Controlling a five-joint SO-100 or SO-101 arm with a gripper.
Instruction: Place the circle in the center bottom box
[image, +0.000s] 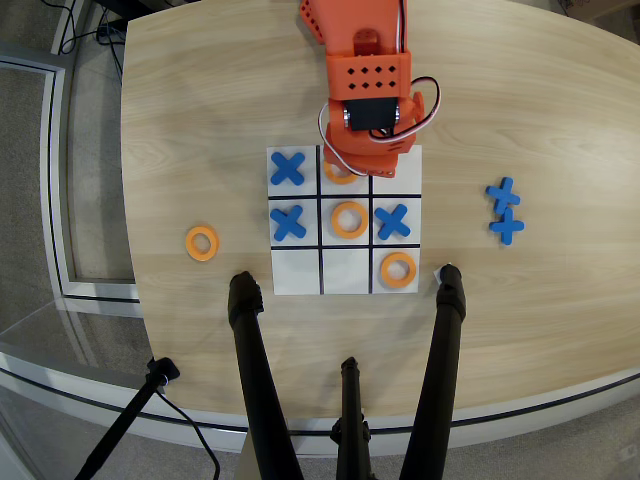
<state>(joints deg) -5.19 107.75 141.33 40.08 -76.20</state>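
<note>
Board (345, 285): lying mid-table, below the arm (368, 90) in the overhead view.
Rings: one (340, 172) sitting top-middle under the arm, one (349, 219) centre, one (398, 268) bottom-right, one (202, 242) lying off-board left.
Crosses: two (288, 195) occupying the left column, one (392, 221) middle-right, two (504, 211) lying off-board right.

I see the circle (341, 174), a flat orange ring, lying in the center bottom box (330, 176), the white black-lined middle cell of the board's far row nearest the arm's base. The arm hides most of both.
</note>
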